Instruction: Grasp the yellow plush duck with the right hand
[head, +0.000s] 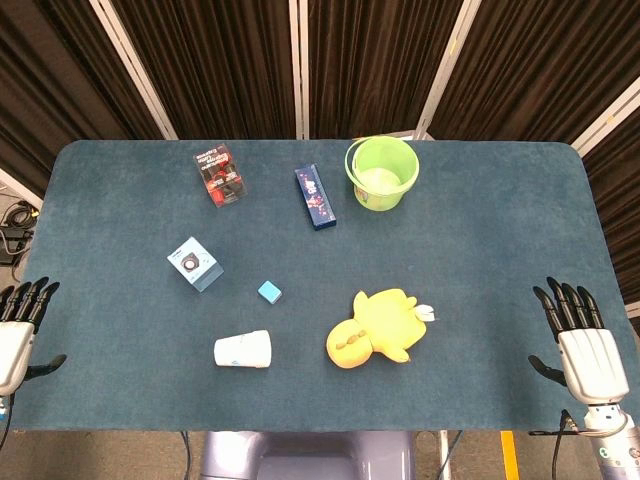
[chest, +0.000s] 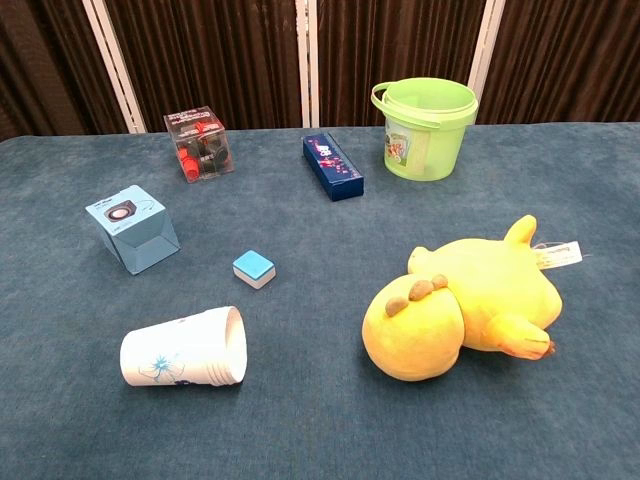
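The yellow duck (head: 378, 327) lies on its side near the front edge of the desk (head: 480, 230), while the right hand (head: 583, 347) and left hand (head: 18, 330) rest at the side edges, fingers spread, holding nothing.

The duck (head: 381, 325) lay on the table (head: 480, 230), right of the tipped cup (head: 243, 349). The bucket (head: 381, 172) stood behind it.

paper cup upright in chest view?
No, the paper cup lies on its side on the table, its open mouth facing the plush duck.
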